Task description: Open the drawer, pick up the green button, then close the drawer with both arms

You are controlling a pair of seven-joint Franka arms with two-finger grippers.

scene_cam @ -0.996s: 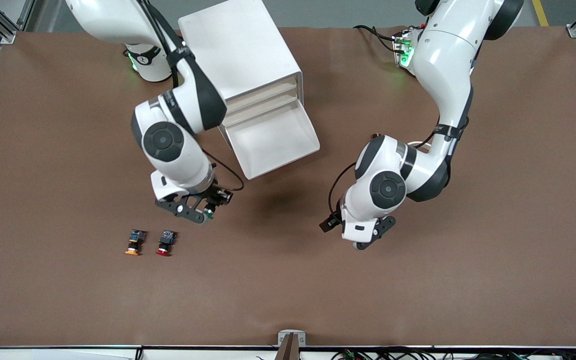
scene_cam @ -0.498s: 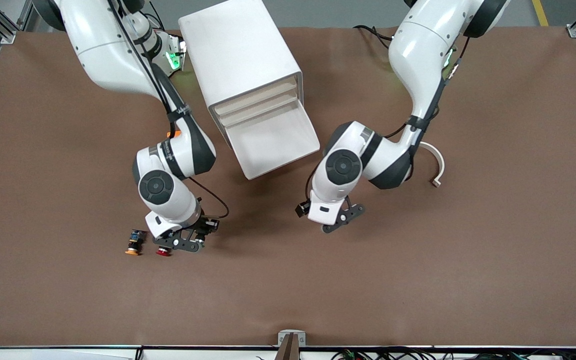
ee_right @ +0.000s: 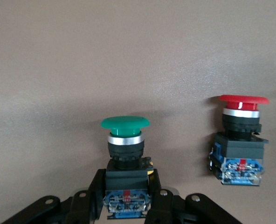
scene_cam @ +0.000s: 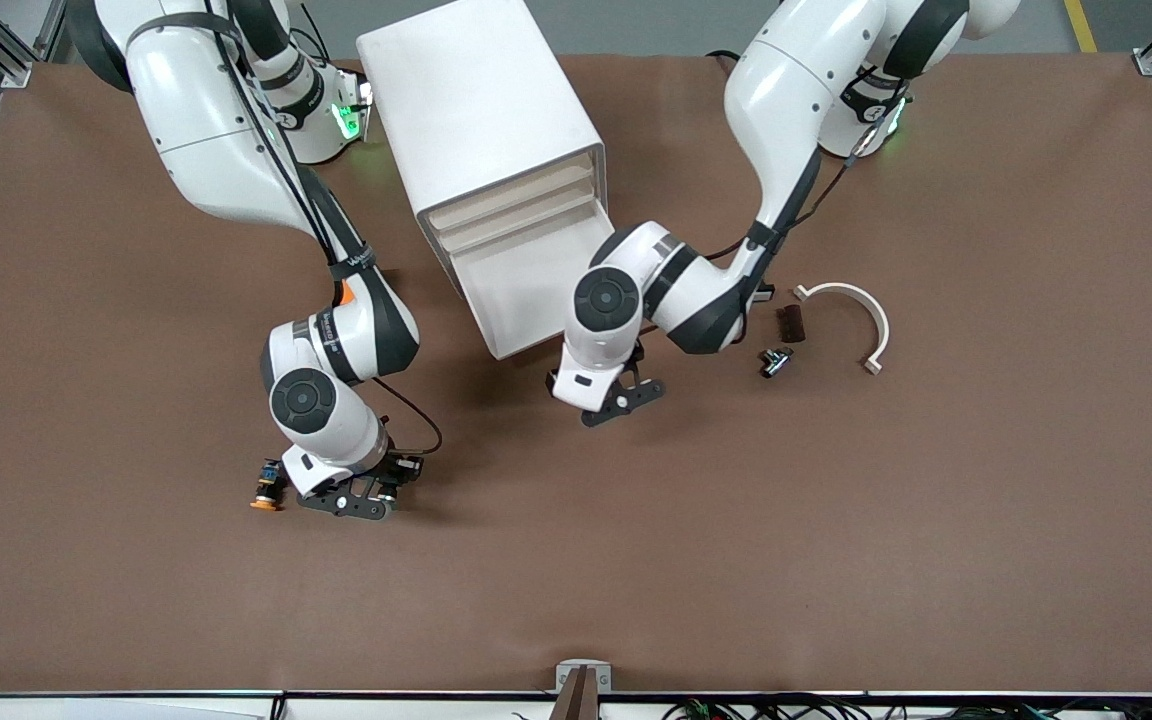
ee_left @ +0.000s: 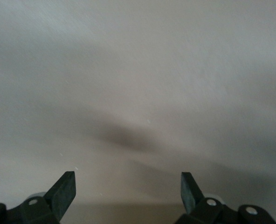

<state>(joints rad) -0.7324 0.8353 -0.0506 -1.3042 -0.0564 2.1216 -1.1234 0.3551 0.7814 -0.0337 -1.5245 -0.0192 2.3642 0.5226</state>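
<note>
The button (ee_right: 125,140) sat beside the red-capped button (ee_right: 239,135), which lay at the orange-capped one's (scene_cam: 265,487) three o'clock on the worktop (scene_cam: 836,550).

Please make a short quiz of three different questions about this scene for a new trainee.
1. True or false: the drawer is pulled out.
2. Which button does the right pincer hold? A) orange B) green button C) red button
3. Fill in: the left pincer, in front of the cabinet, is ____ and holds nothing.

Key: 1 true; 2 B; 3 open.
</note>
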